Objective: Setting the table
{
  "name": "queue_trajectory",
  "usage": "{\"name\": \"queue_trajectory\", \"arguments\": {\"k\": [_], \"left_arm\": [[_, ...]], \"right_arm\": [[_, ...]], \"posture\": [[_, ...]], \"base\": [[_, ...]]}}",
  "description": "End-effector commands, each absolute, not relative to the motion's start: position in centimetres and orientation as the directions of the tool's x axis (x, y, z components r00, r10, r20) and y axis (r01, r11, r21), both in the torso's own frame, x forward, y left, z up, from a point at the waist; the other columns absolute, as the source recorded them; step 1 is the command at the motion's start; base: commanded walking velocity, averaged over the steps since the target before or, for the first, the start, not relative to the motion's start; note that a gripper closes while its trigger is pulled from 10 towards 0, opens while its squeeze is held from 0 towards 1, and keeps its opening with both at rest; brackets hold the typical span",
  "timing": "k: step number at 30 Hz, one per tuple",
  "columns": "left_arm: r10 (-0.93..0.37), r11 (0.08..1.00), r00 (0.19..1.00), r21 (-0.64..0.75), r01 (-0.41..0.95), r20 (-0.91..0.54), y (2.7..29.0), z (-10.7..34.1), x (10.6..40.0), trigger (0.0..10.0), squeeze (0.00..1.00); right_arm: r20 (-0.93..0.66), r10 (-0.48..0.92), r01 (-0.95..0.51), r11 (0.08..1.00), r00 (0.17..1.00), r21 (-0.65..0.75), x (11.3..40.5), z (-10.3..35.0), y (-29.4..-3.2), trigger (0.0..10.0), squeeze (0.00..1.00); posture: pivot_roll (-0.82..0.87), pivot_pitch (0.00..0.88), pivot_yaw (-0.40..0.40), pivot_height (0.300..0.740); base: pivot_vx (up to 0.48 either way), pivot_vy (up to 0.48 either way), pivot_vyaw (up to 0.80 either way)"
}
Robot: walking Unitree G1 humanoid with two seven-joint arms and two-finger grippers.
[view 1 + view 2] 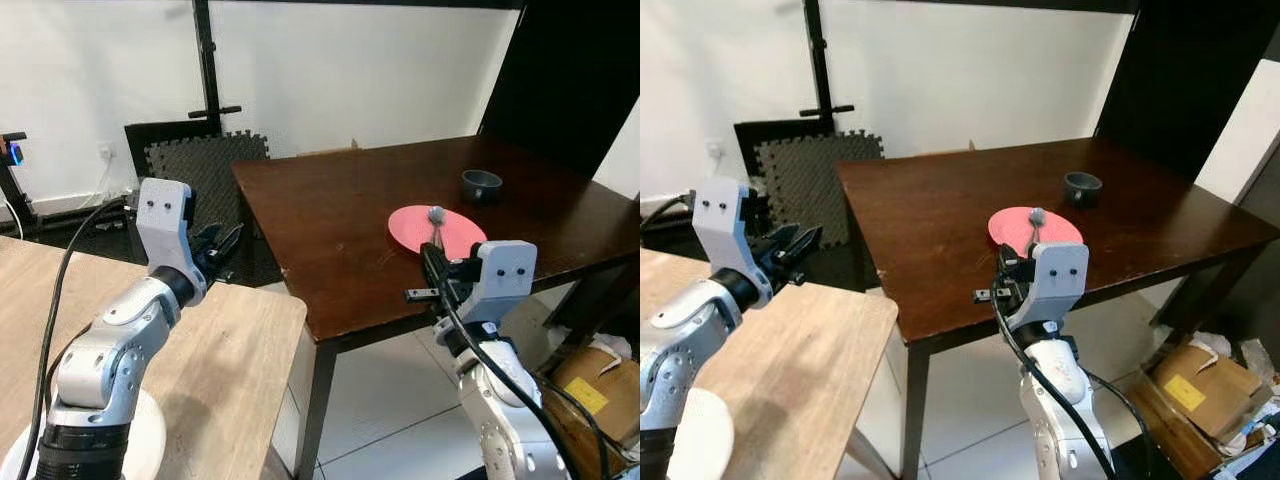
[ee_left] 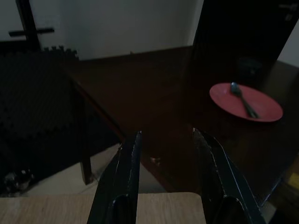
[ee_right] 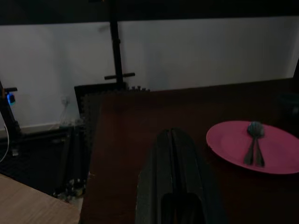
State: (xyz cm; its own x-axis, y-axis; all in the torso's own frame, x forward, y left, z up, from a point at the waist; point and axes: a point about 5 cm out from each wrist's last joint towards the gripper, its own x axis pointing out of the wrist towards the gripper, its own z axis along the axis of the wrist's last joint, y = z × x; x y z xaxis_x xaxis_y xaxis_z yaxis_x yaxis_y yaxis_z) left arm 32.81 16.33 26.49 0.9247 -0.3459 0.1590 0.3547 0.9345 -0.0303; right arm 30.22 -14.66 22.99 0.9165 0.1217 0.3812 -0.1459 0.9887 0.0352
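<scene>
On the dark wooden table [image 1: 330,210] a pink plate [image 1: 460,238] lies near the front edge, a dark bowl [image 1: 481,185] beyond it. A spoon [image 3: 254,142] rests on the plate, its bowl end pointing toward the far wall, its handle running back toward me. My right gripper [image 3: 174,140] hovers beside the plate, fingers pressed together, empty. My left gripper [image 2: 164,144] hangs over the light wooden table [image 1: 230,350], fingers spread apart.

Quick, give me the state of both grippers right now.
Left gripper: open, empty, raised over the light wooden table.
Right gripper: shut, holding nothing, at the edge of the dark table near the pink plate.
</scene>
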Motion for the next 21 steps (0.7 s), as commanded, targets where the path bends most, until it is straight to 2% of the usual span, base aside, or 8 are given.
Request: {"name": "queue_trajectory", "arguments": {"k": [1, 5, 21], "left_arm": [[-0.354, 0.933, 0.922, -0.011, 0.36, 0.156, 16.27, 26.37, 32.74, 10.0, 0.0], [-0.357, 0.932, 0.921, -0.007, 0.362, 0.156, 16.23, 26.34, 32.71, 10.0, 0.0], [-0.359, 0.931, 0.92, -0.012, 0.365, 0.16, 16.07, 26.39, 32.8, 10.0, 0.0]], "right_arm": [[0.371, 0.115, -0.133, 0.991, 0.922, 0.024, 30.15, 22.71, -14.79, 10.0, 0.0], [0.371, 0.116, -0.134, 0.991, 0.922, 0.024, 30.14, 22.69, -14.77, 10.0, 0.0], [0.373, 0.12, -0.136, 0.991, 0.92, 0.017, 30.13, 22.77, -14.81, 10.0, 0.0]], "posture": [[0.03, 0.047, 0.013, 0.74], [0.03, 0.046, 0.012, 0.74], [0.03, 0.036, 0.012, 0.74]], "base": [[0.0, 0.0, 0.0], [0.0, -0.237, 0.0], [0.0, -0.431, 0.0]]}}
